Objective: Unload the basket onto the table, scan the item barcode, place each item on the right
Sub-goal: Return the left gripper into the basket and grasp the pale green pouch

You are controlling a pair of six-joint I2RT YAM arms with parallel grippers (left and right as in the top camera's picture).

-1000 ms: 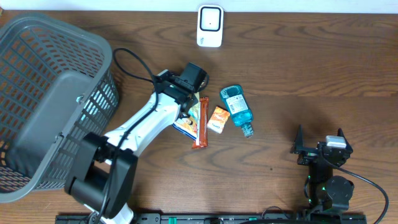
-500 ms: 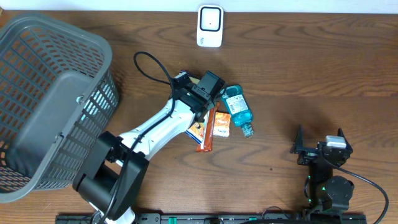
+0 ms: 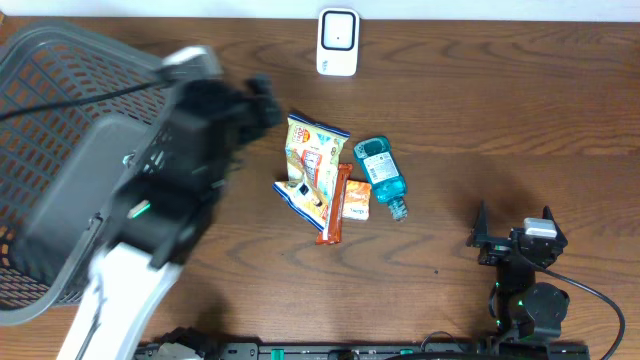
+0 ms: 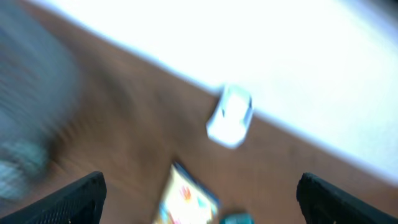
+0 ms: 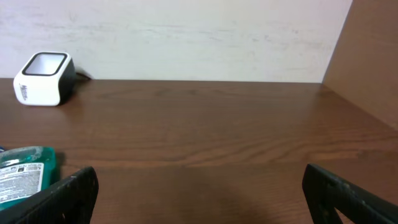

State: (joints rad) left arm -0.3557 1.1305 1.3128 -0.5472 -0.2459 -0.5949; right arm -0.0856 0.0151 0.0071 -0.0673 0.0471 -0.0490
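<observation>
A yellow and blue snack bag [image 3: 312, 165] lies flat mid-table, free of any gripper. Beside it lie a brown bar [image 3: 333, 205], a small orange packet [image 3: 355, 198] and a blue mouthwash bottle [image 3: 380, 172]. The white barcode scanner [image 3: 338, 42] stands at the back edge. My left gripper [image 3: 262, 105] is raised and blurred, left of the bag, open and empty. In the left wrist view its gripper [image 4: 199, 186] hangs above the bag [image 4: 186, 199], with the scanner [image 4: 230, 115] ahead. My right gripper [image 3: 512, 240] rests open at the front right, empty.
A large grey mesh basket [image 3: 30, 90] fills the left side, partly behind the left arm. In the right wrist view the gripper [image 5: 202, 180] faces bare wood, with the bottle [image 5: 25, 168] and scanner [image 5: 43, 79] off to the left.
The left gripper opened and let go of the snack bag, then swung up and left toward the basket. The bag now lies uncovered. The right arm has not moved.
</observation>
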